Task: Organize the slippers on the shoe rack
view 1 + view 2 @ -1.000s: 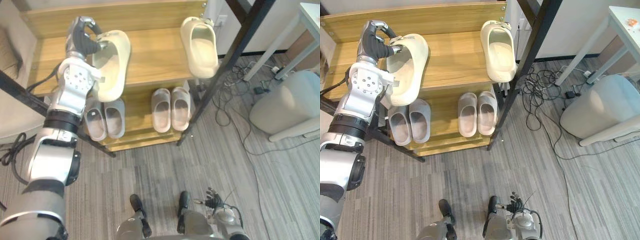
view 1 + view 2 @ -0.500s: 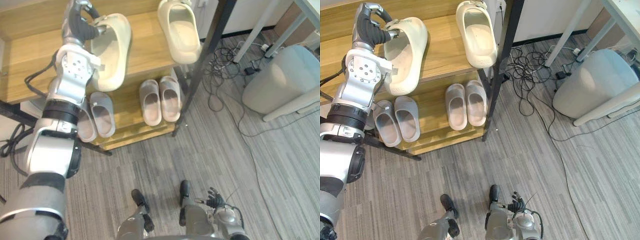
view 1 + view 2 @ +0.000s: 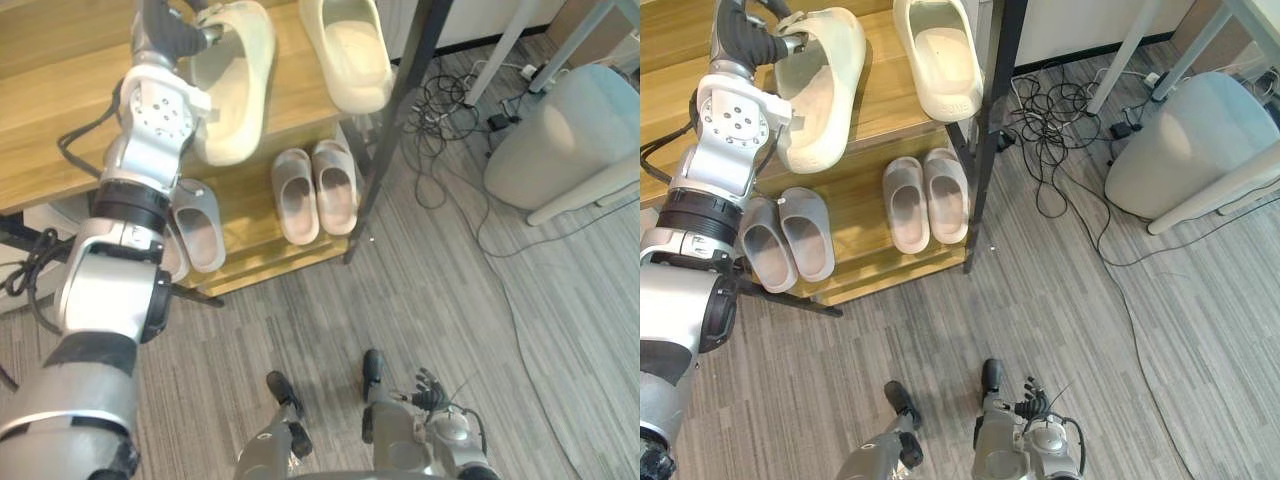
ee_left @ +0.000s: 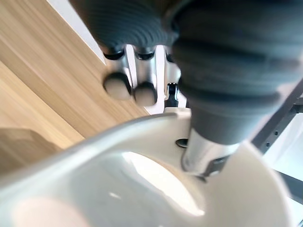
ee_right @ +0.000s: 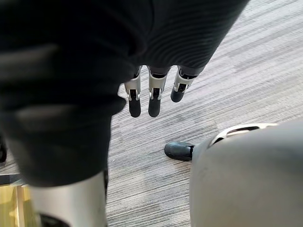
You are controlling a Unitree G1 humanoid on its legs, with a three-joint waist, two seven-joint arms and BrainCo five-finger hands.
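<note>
Left hand [image 3: 745,38] pinching cream slipper [image 3: 825,90] by its rim (thumb inside), toe past shelf [image 3: 665,90] edge, bare wood at 9 o'clock, second slipper [image 3: 937,60] at 3 o'clock, right hand [image 5: 150,97] slack.

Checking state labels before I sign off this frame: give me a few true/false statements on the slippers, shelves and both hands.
1. The left hand grips a cream slipper at the top shelf. True.
2. The second cream slipper lies on the floor. False: it lies on the top shelf, to the right of the held one.
3. The lower shelf holds a left grey pair and a right grey pair. True.
4. The right hand holds a grey slipper. False: it hangs open above the floor, holding nothing.
</note>
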